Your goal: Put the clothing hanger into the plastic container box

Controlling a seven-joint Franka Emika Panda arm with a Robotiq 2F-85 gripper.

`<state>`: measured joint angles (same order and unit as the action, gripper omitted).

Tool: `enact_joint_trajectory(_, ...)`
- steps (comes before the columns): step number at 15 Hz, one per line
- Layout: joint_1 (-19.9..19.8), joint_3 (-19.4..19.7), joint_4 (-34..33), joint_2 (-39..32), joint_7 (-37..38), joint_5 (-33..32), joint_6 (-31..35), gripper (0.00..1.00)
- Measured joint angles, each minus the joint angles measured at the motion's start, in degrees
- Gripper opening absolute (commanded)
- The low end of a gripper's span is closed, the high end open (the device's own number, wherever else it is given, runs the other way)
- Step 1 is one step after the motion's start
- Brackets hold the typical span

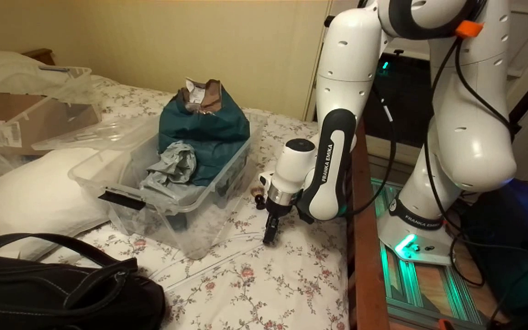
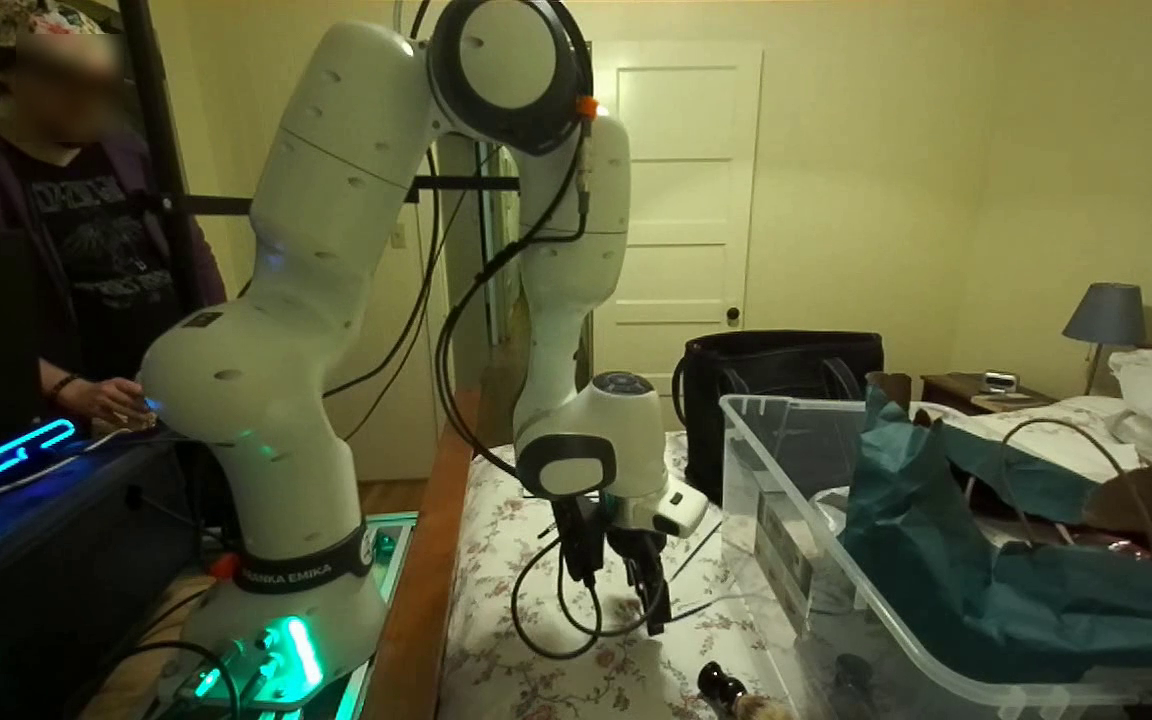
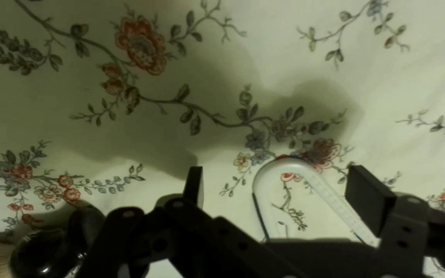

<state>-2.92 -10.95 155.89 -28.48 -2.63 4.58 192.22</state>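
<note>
Low over the bed (image 1: 300,279), near its wooden edge (image 1: 365,266), the bent arm (image 1: 344,85) points its gripper (image 3: 282,191) down, fingers wide apart; the clothing hanger (image 3: 334,200) lies with one end between them, the plastic container box (image 1: 193,238) farther from that edge.

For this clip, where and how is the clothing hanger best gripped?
The clothing hanger is probably best taken by its rounded end, from above. It seems to lie on the floral bedding, which leaves little room to come from below. In the wrist view, that narrow bend shows within the gap of the open claw, so closing across it looks simplest.
</note>
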Motion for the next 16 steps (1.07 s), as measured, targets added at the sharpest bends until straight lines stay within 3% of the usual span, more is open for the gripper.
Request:
enact_joint_trajectory(2,-0.41,0.97,-0.98,-1.14,0.07,-0.95,0.3,0.61)
enact_joint_trajectory(5,-0.95,0.96,-2.82,-2.86,0.76,-1.44,0.51,0.45)
enact_joint_trajectory(11,-0.96,0.74,-5.18,-5.69,2.17,-1.45,0.7,0.39)
enact_joint_trajectory(12,-0.96,0.74,-5.32,-5.88,2.41,-1.45,0.7,0.34)
enact_joint_trajectory(13,-0.97,0.73,-5.4,-6.01,2.6,-1.45,0.71,0.14)
enact_joint_trajectory(16,-1.04,0.47,-5.47,-6.18,3.09,-1.45,0.71,0.02)
